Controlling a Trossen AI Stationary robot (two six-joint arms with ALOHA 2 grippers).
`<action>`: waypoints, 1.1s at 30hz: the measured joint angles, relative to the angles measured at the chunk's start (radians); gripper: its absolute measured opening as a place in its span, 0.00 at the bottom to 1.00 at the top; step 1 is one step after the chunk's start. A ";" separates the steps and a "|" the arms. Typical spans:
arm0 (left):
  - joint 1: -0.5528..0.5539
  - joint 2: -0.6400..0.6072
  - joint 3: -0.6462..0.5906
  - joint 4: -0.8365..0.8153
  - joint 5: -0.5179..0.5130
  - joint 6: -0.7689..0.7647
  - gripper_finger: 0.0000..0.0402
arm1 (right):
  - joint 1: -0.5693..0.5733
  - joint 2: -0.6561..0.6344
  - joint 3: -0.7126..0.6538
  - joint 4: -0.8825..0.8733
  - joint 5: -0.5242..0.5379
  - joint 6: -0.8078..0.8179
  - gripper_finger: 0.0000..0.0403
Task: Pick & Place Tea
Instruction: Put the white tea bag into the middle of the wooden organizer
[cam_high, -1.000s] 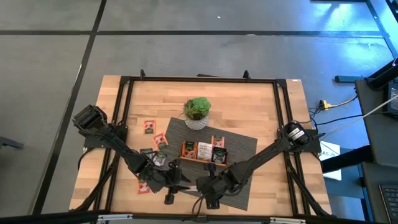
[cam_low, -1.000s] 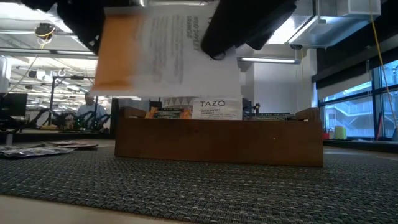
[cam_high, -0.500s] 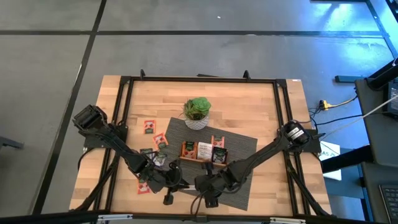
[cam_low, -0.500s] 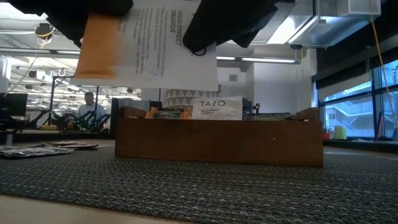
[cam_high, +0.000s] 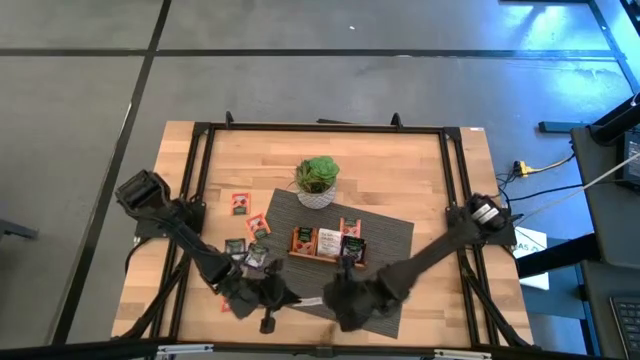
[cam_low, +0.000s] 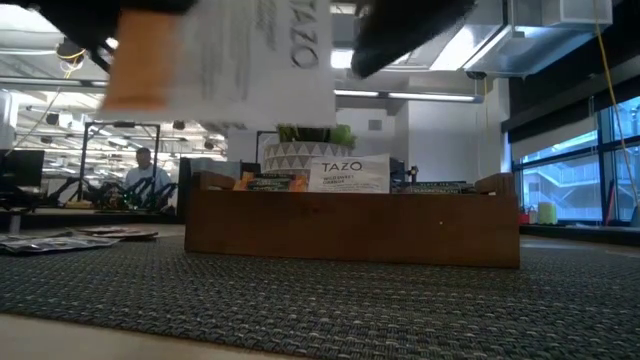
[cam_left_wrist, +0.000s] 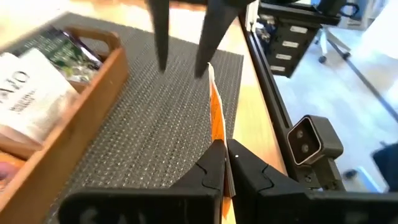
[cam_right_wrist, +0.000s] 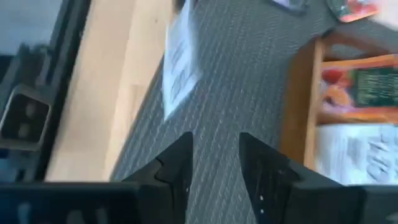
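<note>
A white tea sachet with an orange end (cam_low: 225, 55) hangs above the grey mat (cam_high: 385, 232) near the table's front edge; it also shows in the high view (cam_high: 311, 300). My left gripper (cam_left_wrist: 224, 146) is shut on it. My right gripper (cam_right_wrist: 214, 146) stands open just right of the sachet (cam_right_wrist: 180, 62), not touching it. The wooden tray (cam_high: 328, 243) on the mat holds more sachets standing on edge. Loose orange-red and dark sachets (cam_high: 240, 203) lie flat on the table left of the mat. My left gripper pinches the sachet's orange end (cam_left_wrist: 217, 134) between its two fingers. The fingers come from the table's left, slanting a little down. The sachet stands on edge, stretching away from the fingertips, lifted clear of the mat.
A potted plant (cam_high: 317, 180) stands at the mat's far edge behind the tray. A black frame (cam_high: 200, 180) runs round the table. People and benches show in the room beyond (cam_low: 145, 170). Bare mat (cam_low: 330, 300) lies in front of the tray.
My right gripper has let go of the sachet's white end and drawn back toward the table's right, rising a little. The sachet stays in my left gripper, has shifted slightly toward the table's left, and remains clear of the mat.
</note>
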 joint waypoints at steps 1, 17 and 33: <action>-0.017 0.000 0.000 0.004 -0.036 0.006 0.01 | 0.021 -0.005 0.000 -0.020 0.038 0.001 0.34; -0.108 0.179 -0.067 0.803 -0.205 0.403 0.01 | 0.111 -0.174 -0.278 0.499 0.052 -0.079 0.31; -0.052 0.213 -0.067 1.213 -0.045 0.865 0.01 | 0.111 -0.246 -0.392 0.759 0.085 -0.233 0.37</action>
